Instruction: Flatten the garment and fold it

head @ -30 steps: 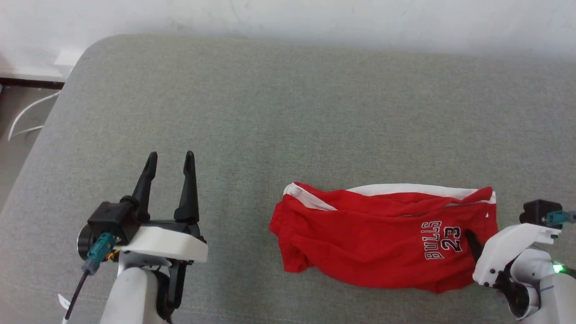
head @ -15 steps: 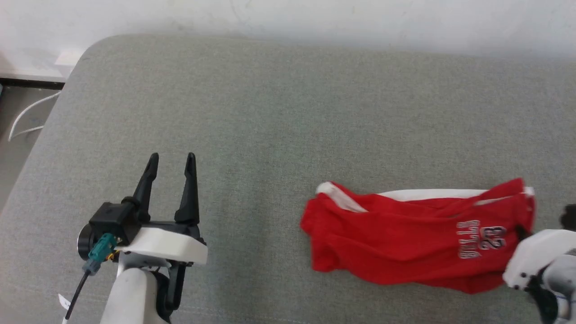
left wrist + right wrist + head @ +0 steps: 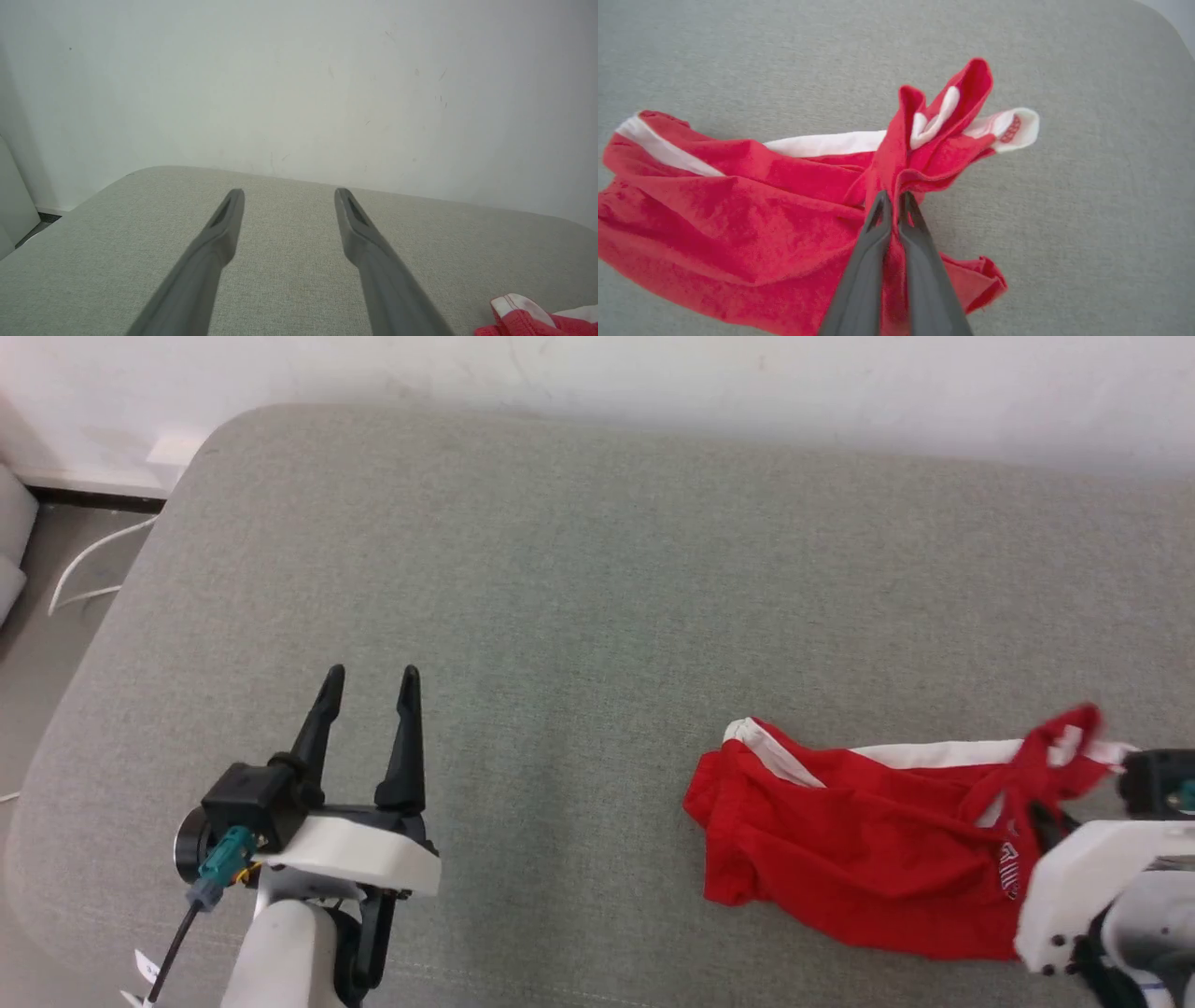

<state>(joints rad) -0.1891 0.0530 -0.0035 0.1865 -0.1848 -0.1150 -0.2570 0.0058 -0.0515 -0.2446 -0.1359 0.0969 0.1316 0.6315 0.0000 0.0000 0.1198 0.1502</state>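
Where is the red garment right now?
In the head view the garment lies bunched at the lower right of the grey cushion, its right end pinched by the right gripper, well apart from the left gripper.

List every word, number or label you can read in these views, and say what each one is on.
"ULL", sideways and partial: white-outlined print on the red garment. The rest is hidden behind the wrist of the right end effector, which pinches the cloth.
Red marks on the garment's white tab: too small to read.
Nothing else is legible.
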